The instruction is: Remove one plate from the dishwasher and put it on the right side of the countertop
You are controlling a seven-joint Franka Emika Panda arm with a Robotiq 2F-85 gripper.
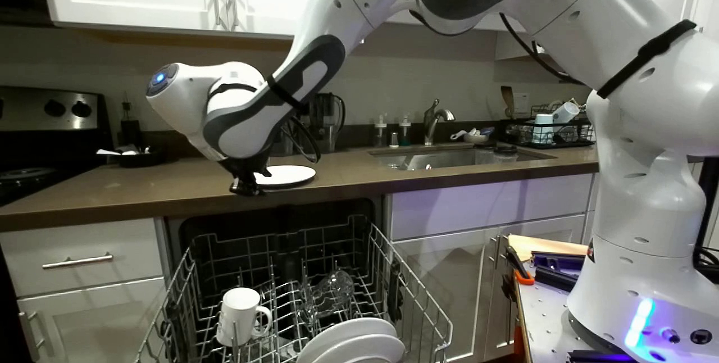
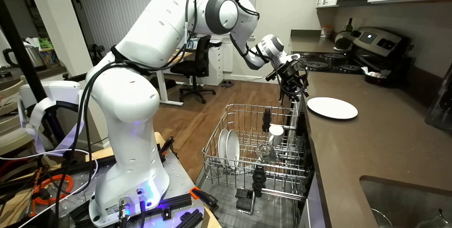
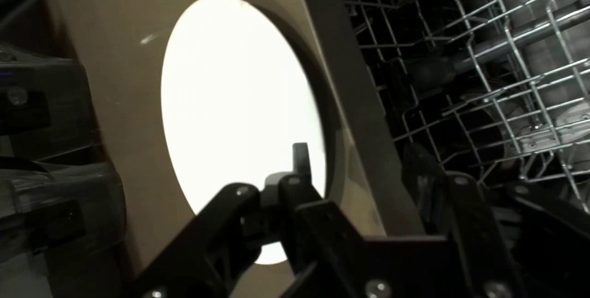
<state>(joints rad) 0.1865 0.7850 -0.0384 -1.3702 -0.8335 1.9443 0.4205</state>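
A white round plate [image 1: 289, 175] lies flat on the brown countertop [image 1: 140, 190] above the dishwasher [image 1: 224, 227], near the front edge. It also shows in an exterior view [image 2: 332, 108] and in the wrist view [image 3: 242, 90]. My gripper [image 1: 247, 184] is beside the plate at the counter's front edge. In the wrist view its fingers [image 3: 362, 162] are partly open with nothing between them. One finger overlaps the plate in that view, the other the dishwasher rack; I cannot tell whether it touches the plate. More white plates [image 2: 233, 148] stand upright in the pulled-out rack.
A white mug [image 1: 239, 312] and a clear glass [image 1: 337, 290] are in the rack. A blender [image 1: 326, 116] stands behind the plate. A sink [image 2: 392, 178] with a faucet [image 1: 431, 121], a dish rack [image 1: 561, 127], a dark pan [image 1: 140, 158] and a stove [image 2: 328, 60] line the counter.
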